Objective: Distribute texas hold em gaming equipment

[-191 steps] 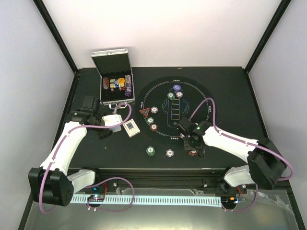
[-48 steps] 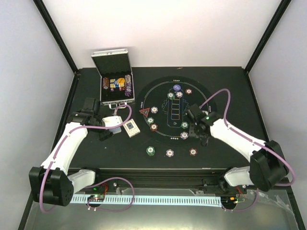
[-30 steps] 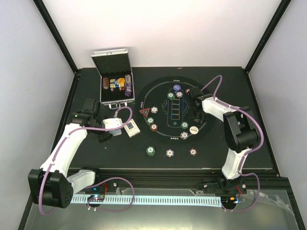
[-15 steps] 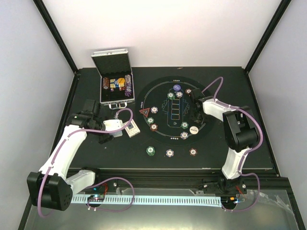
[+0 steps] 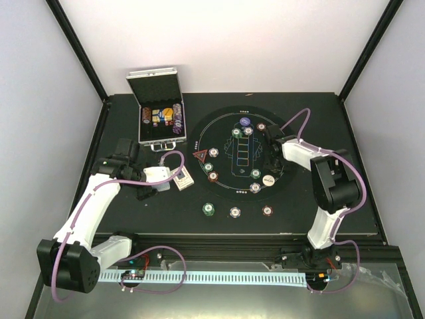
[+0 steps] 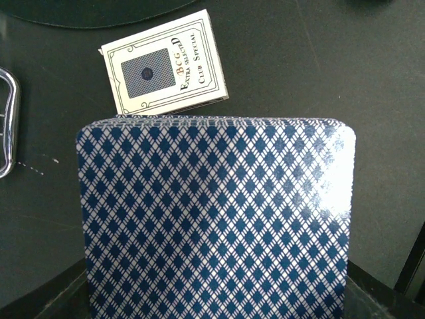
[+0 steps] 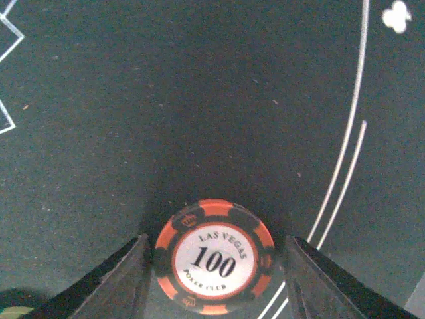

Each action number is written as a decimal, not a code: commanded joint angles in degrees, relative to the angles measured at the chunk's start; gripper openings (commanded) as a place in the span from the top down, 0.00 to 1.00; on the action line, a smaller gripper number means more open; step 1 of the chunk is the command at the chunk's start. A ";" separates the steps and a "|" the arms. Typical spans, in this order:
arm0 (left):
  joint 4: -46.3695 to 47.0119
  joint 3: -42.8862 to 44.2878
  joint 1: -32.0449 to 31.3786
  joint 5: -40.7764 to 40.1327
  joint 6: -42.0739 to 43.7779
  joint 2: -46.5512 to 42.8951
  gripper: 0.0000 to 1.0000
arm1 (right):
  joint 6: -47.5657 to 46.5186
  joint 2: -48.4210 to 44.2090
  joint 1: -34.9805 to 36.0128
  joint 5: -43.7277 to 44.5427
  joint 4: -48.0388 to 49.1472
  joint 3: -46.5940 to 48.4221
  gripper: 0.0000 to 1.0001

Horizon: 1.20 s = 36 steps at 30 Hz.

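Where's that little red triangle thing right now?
In the overhead view, the red triangle token lies at the left edge of the round black mat, just left of a white chip.

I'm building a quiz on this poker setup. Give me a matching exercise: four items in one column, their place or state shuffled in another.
1. deck of cards
2. 100 chip
3. red triangle token
4. silver case

A. lid open, beside the mat
B. on the mat, near its left edge
C. held in the left end effector
D. flat, framed by the open right end effector

Pairs: 1-C, 2-D, 3-B, 4-A
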 commanded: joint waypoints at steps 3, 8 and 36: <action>-1.29 3.22 -0.67 2.36 -0.29 -1.01 0.98 | -0.74 -5.96 -0.25 0.73 -4.22 2.16 0.27; -1.72 4.07 -0.67 4.57 -0.63 -1.66 0.98 | 1.67 -16.17 1.33 -8.28 -3.69 2.80 0.19; -4.63 7.52 -1.46 12.24 -2.34 -1.77 0.98 | 27.64 -8.19 34.53 -52.64 47.60 0.16 0.17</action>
